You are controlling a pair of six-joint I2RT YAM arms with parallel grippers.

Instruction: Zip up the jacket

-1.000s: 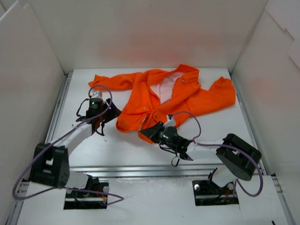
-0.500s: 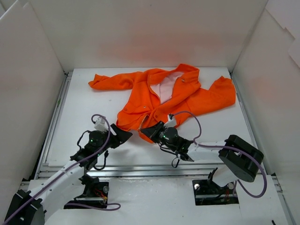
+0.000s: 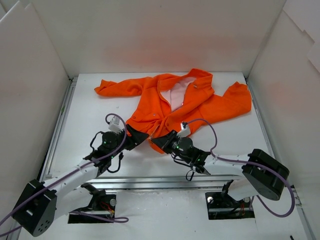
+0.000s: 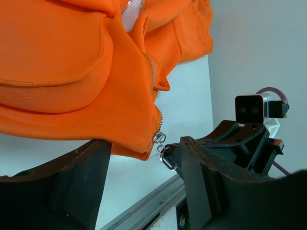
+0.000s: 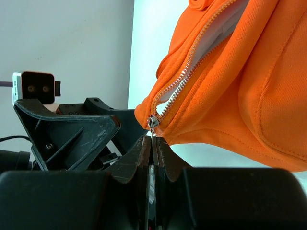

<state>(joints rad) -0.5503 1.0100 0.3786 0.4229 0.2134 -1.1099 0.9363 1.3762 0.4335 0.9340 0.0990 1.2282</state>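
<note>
My right pincer pinches the zipper pull at the jacket hem. The track runs away toward the collar (far side). Spread, my left pincer flanks that hem.

The bright orange jacket is matt, soft woven cloth; its small silver zipper pull is shiny metal. The left gripper's black fingers look like scuffed matt plastic.

On the white desk lay a small orange fabric jacket; at its near hem sat the left pincer, just left of the right pincer.
</note>
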